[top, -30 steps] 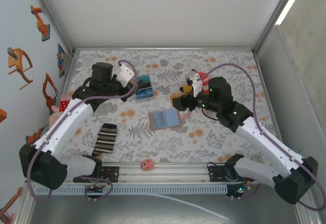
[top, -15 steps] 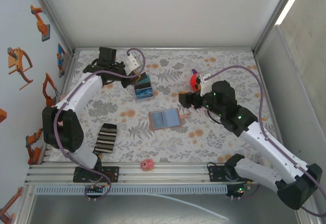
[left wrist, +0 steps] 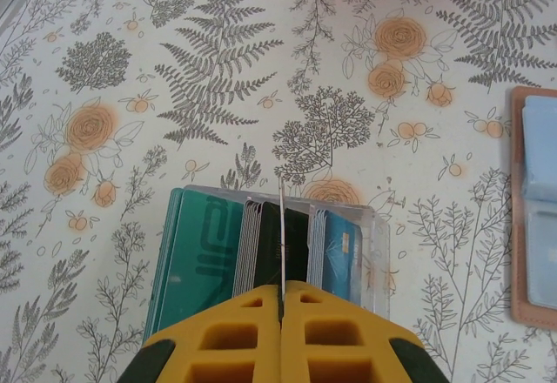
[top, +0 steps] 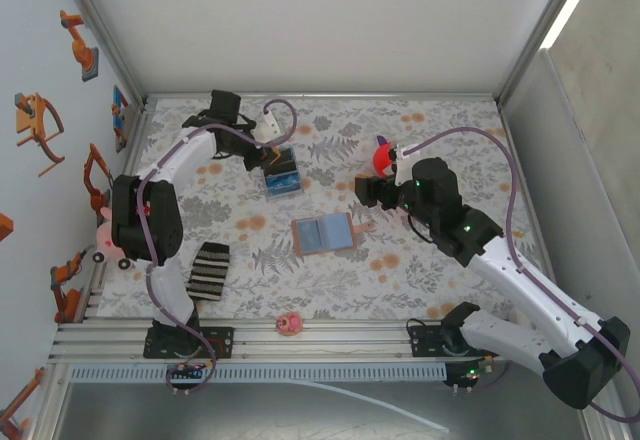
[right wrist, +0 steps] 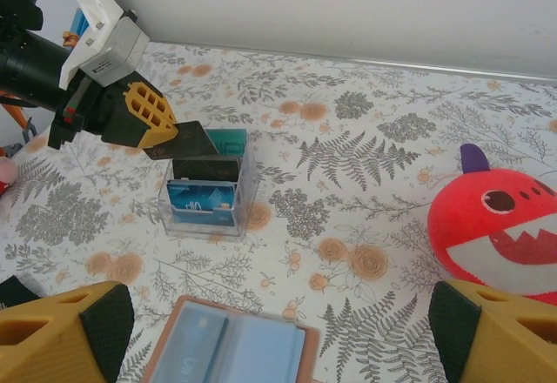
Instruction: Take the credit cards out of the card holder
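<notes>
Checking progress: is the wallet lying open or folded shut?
Open. The wallet lies spread flat on the table, both blue inner faces up.

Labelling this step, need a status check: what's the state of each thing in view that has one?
card holder: open, lying flat, blue inner faces up.
left gripper: shut on the dark card.
dark card: held tilted at the top of the clear box.
clear box: upright, open-topped, cards standing in it.
right gripper: open, holding nothing.
striped sock: lying flat on the table.
</notes>
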